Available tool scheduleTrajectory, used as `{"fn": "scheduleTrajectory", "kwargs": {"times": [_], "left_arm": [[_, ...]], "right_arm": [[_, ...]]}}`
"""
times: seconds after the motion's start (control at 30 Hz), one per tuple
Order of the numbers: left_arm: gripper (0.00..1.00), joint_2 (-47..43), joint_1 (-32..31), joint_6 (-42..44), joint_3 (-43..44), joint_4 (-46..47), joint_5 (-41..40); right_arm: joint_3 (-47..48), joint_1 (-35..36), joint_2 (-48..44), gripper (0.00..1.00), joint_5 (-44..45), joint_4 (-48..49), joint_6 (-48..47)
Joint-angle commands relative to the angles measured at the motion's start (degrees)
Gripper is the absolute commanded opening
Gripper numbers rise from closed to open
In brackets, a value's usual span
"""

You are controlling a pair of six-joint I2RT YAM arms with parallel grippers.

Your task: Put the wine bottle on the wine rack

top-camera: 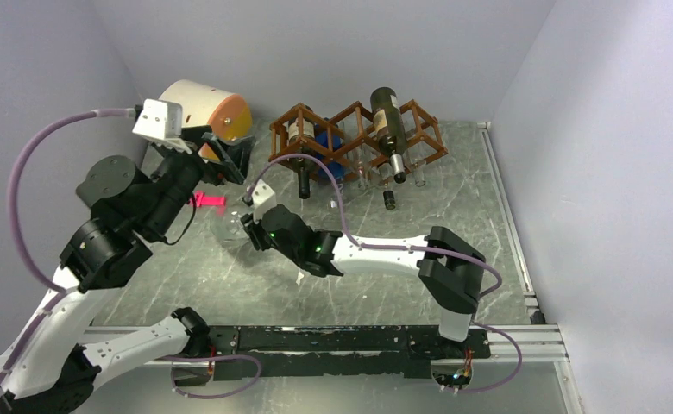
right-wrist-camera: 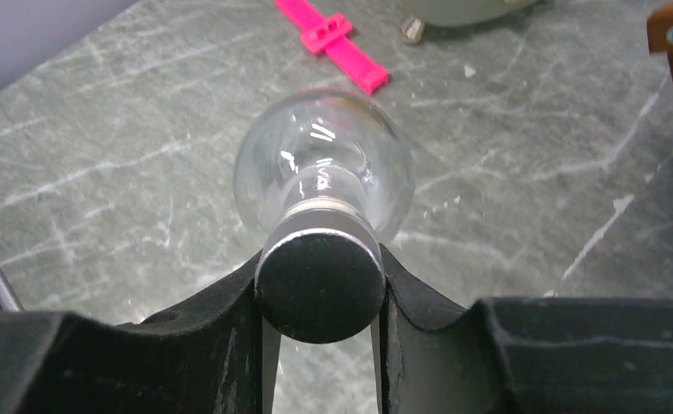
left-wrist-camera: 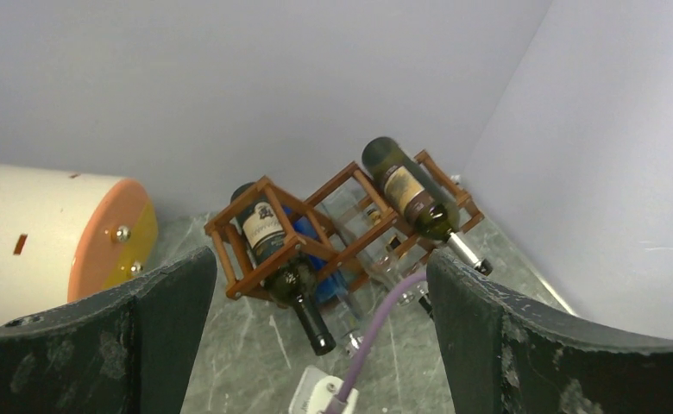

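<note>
Now right fingers (right-wrist-camera: 229, 332) clamp the clear wine bottle (right-wrist-camera: 324, 168), left fingers (left-wrist-camera: 165, 332) spread, wine rack (left-wrist-camera: 333, 182) holding bottles (top-camera: 388, 121).

The clear, black-capped wine bottle (right-wrist-camera: 323, 177) is pinched at its neck by the right gripper (right-wrist-camera: 319, 291), apart from the reddish-brown lattice wine rack (top-camera: 355, 128).

My R gripper (right-wrist-camera: 320, 297) has the wine bottle (right-wrist-camera: 324, 177) by the neck, body sticking out past fingertips, above table (right-wrist-camera: 100, 172). On table beyond it, ahead-left: strip (right-wrist-camera: 337, 47). Ahead-right of R hand: wine rack (top-camera: 356, 138) w/ other bottles (top-camera: 388, 129) in cells. Ahead-left of my L gripper (left-wrist-camera: 320, 336): cylinder (left-wrist-camera: 48, 241); rack ahead-right.
</note>
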Motion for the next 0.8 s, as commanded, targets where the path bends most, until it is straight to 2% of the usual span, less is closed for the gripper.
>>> {"fn": "scheduleTrajectory", "kwargs": {"times": [0.0,0.3,0.53,0.67,0.77], "left_arm": [[0.95,2.2,0.2,-1.0,0.9,-2.5,-3.6],[0.95,7.9,0.2,-2.2,0.1,-7.3,-8.7],[0.95,11.7,0.8,-6.1,-3.6,-12.5,-9.6],[0.95,12.9,5.2,-9.9,-7.7,-14.2,-2.4],[0.95,13.4,10.8,-12.7,-12.3,-13.8,8.6]], "right_arm": [[-4.9,0.1,-4.1,0.00,2.1,-4.1,2.8],[-13.3,0.2,-12.0,0.00,-0.3,-9.8,11.6],[-19.5,0.1,-18.1,0.00,-3.0,-15.5,11.2],[-21.7,0.2,-20.7,0.00,-6.0,-19.4,7.8],[-23.7,0.1,-22.4,0.00,-9.3,-21.2,5.3]]}}
